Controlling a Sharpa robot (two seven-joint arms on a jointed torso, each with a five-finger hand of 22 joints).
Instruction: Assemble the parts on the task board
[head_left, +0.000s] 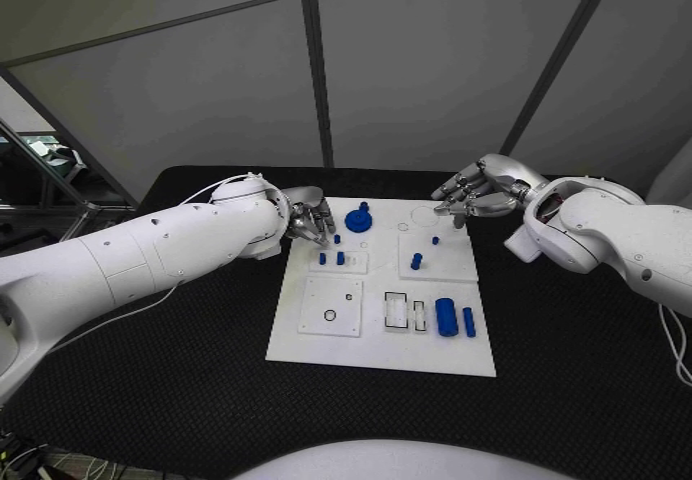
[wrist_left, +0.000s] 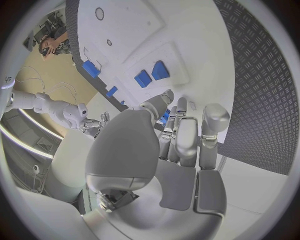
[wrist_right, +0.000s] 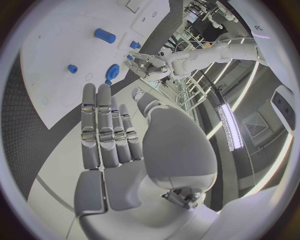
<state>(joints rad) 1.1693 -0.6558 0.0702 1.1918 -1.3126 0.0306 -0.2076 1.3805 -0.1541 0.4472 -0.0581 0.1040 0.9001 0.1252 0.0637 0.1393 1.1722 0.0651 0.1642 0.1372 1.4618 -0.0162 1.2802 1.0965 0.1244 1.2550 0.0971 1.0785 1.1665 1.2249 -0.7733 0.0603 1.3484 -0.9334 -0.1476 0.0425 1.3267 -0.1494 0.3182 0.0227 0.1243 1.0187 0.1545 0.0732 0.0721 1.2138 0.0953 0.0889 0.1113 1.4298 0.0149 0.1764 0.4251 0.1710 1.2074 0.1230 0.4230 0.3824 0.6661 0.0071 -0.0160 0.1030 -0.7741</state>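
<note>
The white task board lies in the middle of the table. On it are a round blue knob, two short blue pegs on a small plate, another peg, a thick blue cylinder and a thin blue bar. My left hand is at the board's far left corner. Its fingers are curled, and a small blue peg stands on the board just past their tips. My right hand hovers over the far right corner, fingers stretched out and holding nothing.
Black matting surrounds the board on every side. Rectangular slots and a round hole are cut in the board's near half. Grey wall panels stand behind the table's far edge.
</note>
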